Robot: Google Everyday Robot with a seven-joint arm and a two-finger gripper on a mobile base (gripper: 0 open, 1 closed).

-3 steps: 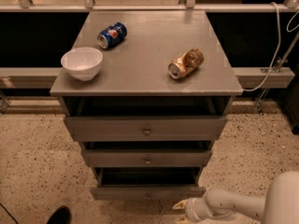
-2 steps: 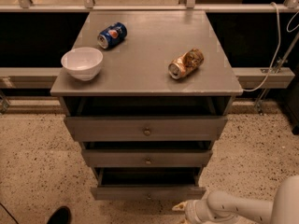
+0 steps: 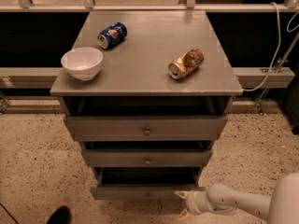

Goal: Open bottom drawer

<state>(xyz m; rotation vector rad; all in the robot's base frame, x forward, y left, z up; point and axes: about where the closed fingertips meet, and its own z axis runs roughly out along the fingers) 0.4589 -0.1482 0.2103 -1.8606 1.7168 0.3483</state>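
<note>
Step in hand: opening the bottom drawer (image 3: 121, 192). Its front seems to stand a little forward of the cabinet, with a dark gap behind it, so I judge it only partly out.
My gripper (image 3: 181, 204): low at the right, just beside the drawer's right end and near the floor. Its two fingers are spread apart with nothing between them.
Knob (image 3: 148, 196): small and round, central on the front, to the left of my gripper and not held.
Next move: I would need to move up a little to the right end of the drawer's front, set my fingers either side of its edge, and pull straight and level.
Look of the drawer: grey painted wood, the slimmest of three fronts, lowest in the cabinet (image 3: 219, 85).
Risk: the blue can (image 3: 112, 35) and the golden can (image 3: 186, 63) lie on their sides on top, so a sharp tug might roll them.
</note>
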